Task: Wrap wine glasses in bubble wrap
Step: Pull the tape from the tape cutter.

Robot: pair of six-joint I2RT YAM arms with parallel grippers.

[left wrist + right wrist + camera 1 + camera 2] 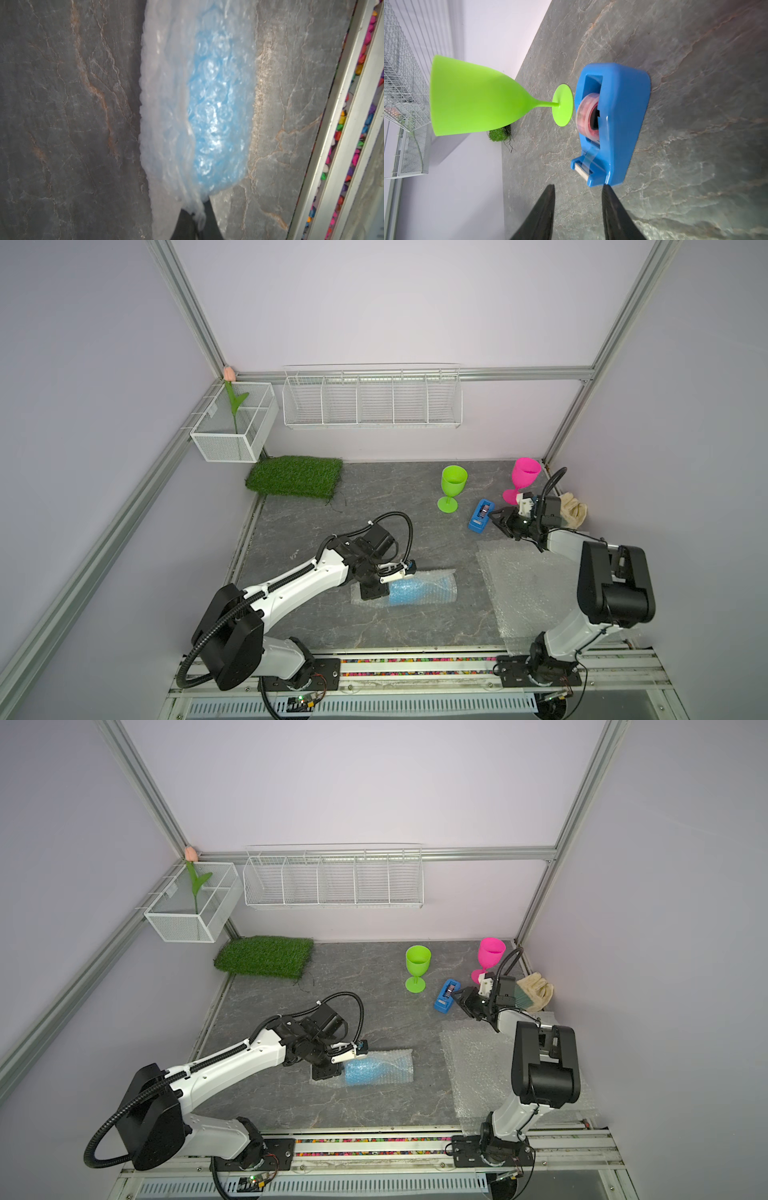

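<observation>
Near the middle of the grey stone-patterned table the blue goblet lies on its side, rolled up in a sheet of bubble wrap, so its colour shows only as a pale blue shape through the bubbles. The left gripper is down at the end of that roll nearest its own arm. In the left wrist view its dark fingers are clenched on a bunched tail of the wrap, with the bundle stretching away from them across the table. The other two goblets stand upright and bare towards the back of the table. The green goblet is nearer the centre, and the pink goblet is in the far right corner. Between them, a little nearer the front, sits a small blue tape dispenser, and the right gripper hovers just beside it, pointing at its cutter end. In the right wrist view its two fingers are parted with only bare table between them, so it grasps nothing. I can see a strip of tape running from the roll down to the cutter. Behind that arm's wrist a beige glove lies against the right wall. Under the right arm a stack of spare bubble wrap sheets lies flat along the right side of the table. A patch of artificial grass occupies the far left corner.
</observation>
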